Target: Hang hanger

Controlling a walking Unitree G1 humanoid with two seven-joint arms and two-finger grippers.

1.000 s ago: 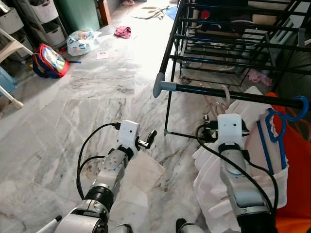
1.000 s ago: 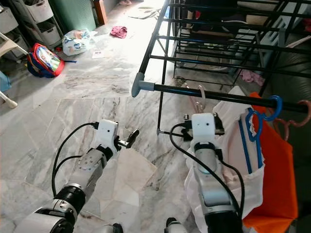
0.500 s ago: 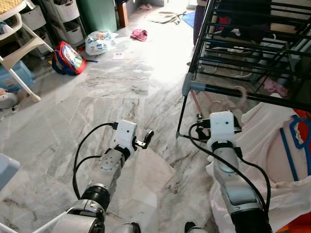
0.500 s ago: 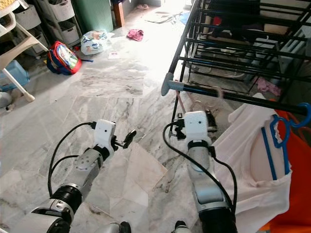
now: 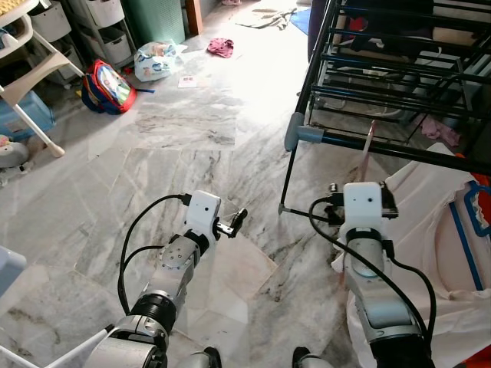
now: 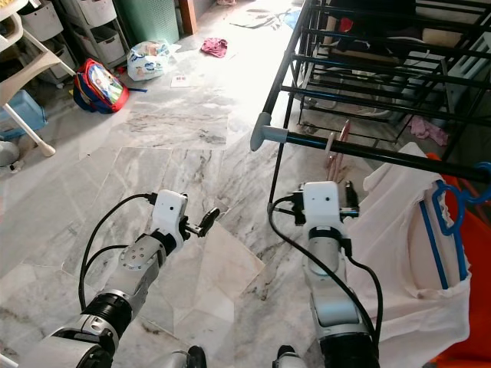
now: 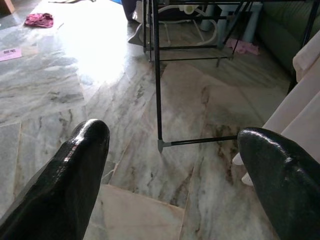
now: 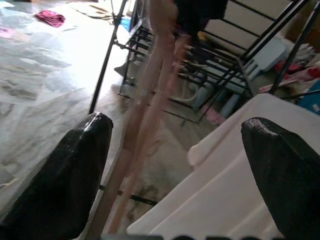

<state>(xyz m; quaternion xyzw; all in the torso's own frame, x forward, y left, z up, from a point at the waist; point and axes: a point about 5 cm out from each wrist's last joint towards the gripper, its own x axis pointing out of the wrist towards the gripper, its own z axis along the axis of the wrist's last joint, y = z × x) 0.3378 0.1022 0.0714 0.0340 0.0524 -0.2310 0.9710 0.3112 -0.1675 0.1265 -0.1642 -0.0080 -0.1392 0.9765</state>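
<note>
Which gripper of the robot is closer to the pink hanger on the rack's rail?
The right gripper: the pink hanger is just ahead of its open jaws, below the rail. The left gripper, also open, is further away, over bare floor.

The right claw [image 8: 177, 165] has its two long black fingers [image 8: 65, 170] spread wide apart, with nothing between them touching either one. A blurred pink plastic hanger [image 8: 150, 85] runs lengthwise through the gap, nearer one finger than the other. Beside the other finger lies a pale cream cloth garment [image 8: 235, 175]. Beyond stands a black metal drying rack [image 8: 225, 70] with thin bars and legs on a grey-veined marble floor [image 8: 45, 80]. Far off on that floor lies a small crumpled magenta cloth [image 8: 50, 17]
</note>
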